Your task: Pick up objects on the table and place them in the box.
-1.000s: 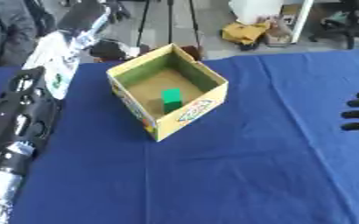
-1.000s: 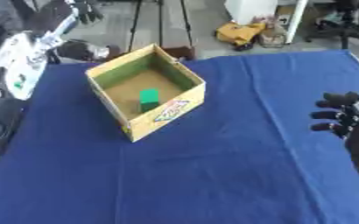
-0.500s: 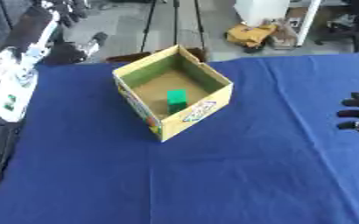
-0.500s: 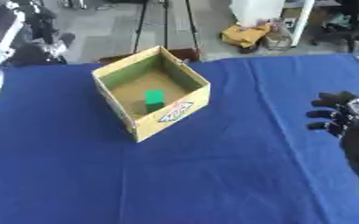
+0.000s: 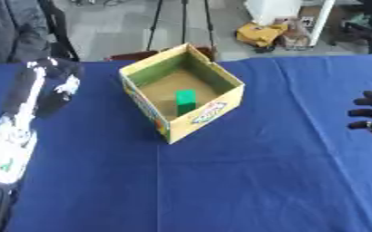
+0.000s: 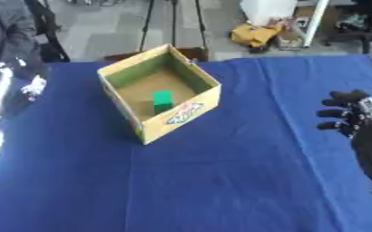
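An open cardboard box (image 5: 191, 121) sits on the blue tablecloth (image 5: 245, 181), a green block (image 5: 185, 100) standing upright inside it. My left hand (image 5: 58, 84) hangs over the cloth well left of the box; blur hides its fingers, so I cannot tell its state. My right hand (image 6: 354, 118) rests open and empty at the right edge.

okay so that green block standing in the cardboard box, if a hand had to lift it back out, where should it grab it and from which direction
Probably by its top end, coming straight down through the open top. The green block stands upright on the floor of the box, whose walls rise around it and close off any sideways approach. It stands clear of the walls, so fingers and thumb could likely pinch two opposite upper faces.
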Robot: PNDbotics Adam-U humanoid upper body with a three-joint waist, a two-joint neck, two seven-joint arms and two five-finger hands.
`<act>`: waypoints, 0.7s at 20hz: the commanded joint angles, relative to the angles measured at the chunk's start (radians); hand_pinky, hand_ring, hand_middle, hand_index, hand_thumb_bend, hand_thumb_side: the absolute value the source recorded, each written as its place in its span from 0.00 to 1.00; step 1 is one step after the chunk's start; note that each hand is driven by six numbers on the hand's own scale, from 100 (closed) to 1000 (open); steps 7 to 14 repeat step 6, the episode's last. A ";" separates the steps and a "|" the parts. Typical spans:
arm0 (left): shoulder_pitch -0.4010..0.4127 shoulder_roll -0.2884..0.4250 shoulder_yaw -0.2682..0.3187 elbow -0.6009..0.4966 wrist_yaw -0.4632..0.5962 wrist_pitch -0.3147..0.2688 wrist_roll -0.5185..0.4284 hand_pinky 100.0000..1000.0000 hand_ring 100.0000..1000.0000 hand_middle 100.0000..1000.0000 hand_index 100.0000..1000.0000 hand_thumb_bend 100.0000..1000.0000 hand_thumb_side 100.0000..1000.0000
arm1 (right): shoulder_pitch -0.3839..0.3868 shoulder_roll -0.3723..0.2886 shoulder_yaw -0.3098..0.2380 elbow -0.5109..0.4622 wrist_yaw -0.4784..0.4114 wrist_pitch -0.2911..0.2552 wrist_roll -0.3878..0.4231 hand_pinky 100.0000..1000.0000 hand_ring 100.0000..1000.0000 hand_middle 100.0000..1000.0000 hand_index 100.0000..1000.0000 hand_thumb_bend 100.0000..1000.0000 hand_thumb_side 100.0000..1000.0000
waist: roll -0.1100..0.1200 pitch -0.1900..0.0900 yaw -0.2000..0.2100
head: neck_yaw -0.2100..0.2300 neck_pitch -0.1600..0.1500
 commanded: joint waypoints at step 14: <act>0.027 0.002 0.001 -0.048 0.161 0.014 -0.018 0.60 0.52 0.51 0.69 0.23 1.00 | -0.010 -0.021 -0.009 -0.022 0.000 -0.001 -0.005 0.55 0.66 0.67 0.80 0.00 0.88 | -0.007 -0.006 0.003 | 0.003 0.014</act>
